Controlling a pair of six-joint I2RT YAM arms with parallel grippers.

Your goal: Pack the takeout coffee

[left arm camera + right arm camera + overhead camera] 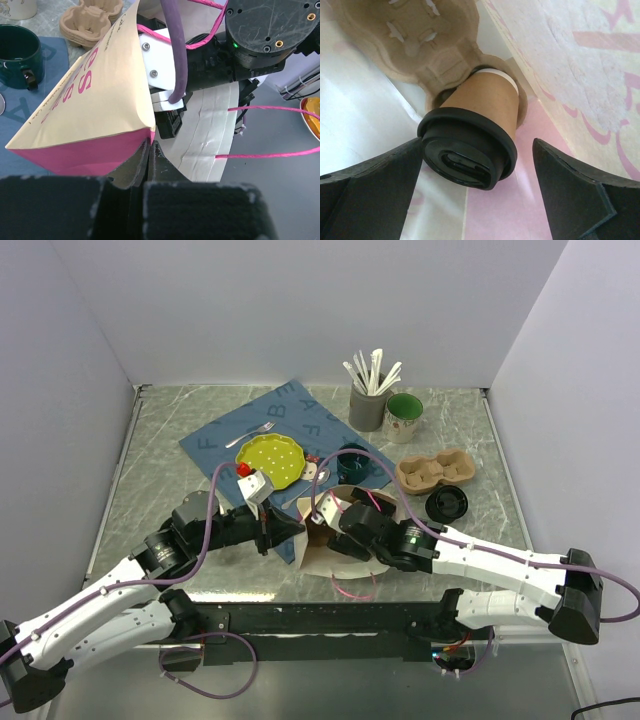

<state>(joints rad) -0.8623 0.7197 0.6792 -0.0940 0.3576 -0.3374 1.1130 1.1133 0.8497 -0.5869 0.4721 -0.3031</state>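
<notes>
A grey marbled surface [160, 440] walled in white carries the work, and the paper bag [312, 558] stands upright at about 6 o'clock, close to the arms. The left jaws [150, 150] are clamped shut on the bag's top rim, probably to pin it and keep the mouth from sliding or collapsing while the other arm works inside. The right jaws [477, 150] are deep in the bag, spread wide and gripping nothing. The coffee [480, 107] lies between them, its base seated in a well of a cardboard carrier [405, 45] and its black lid tipped toward 7 o'clock in the right wrist view. So the cup is already inside the bag, and the carrier looks meant to steady it there. Whether the finger at 9 o'clock touches the lid rim or only stands just beside it is hard to tell. From above the coffee is hidden entirely by the bag wall and the right wrist, and those fingertips are out of sight too. In the left wrist view the right arm's body and cables block the bag mouth. Outside, a dark mug [352, 462] sits at 12 o'clock from the bag and a spare carrier [433, 472] at 2 o'clock.
</notes>
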